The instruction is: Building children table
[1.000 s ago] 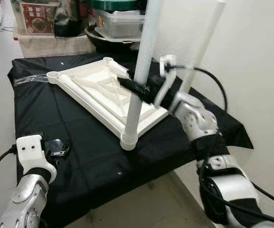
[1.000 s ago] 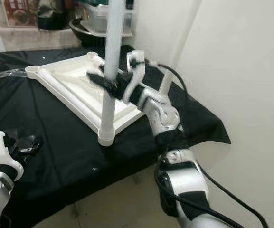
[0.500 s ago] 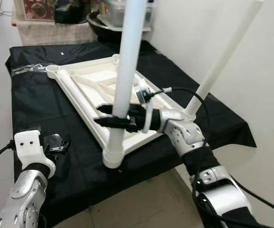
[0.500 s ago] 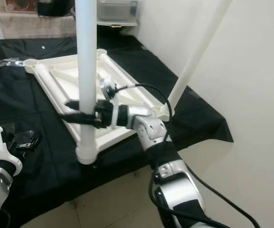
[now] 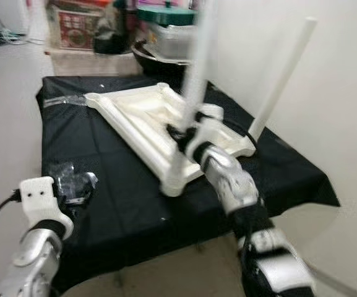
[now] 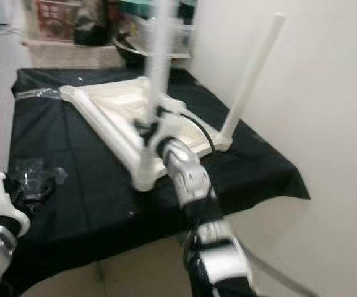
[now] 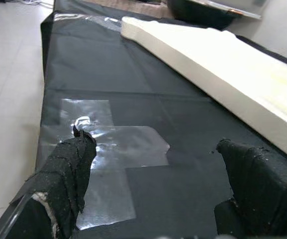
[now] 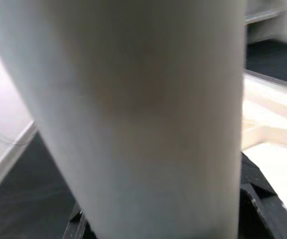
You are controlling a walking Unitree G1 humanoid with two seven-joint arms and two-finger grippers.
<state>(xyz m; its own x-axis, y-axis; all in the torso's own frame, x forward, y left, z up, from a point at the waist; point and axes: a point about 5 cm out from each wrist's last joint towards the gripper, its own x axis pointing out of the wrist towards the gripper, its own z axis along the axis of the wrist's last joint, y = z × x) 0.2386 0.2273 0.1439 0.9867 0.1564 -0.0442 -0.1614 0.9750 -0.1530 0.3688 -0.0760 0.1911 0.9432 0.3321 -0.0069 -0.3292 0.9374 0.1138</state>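
No readable labels, pics too blurry. Right gripper (image 5: 179, 133) pinches the near leg (image 5: 193, 86) on the upturned tabletop (image 5: 142, 117); left gripper (image 7: 153, 189) spread over the black cloth (image 7: 133, 79), clear tape stuck flat on the cloth

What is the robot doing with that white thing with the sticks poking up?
It is putting together a little table. The white tabletop lies upside down on a black cloth. The robot's right hand is closed around one white leg standing in the near corner. Another leg already stands at the corner by the wall. The left hand hangs open above the cloth's near edge, beside some clear tape, holding nothing.
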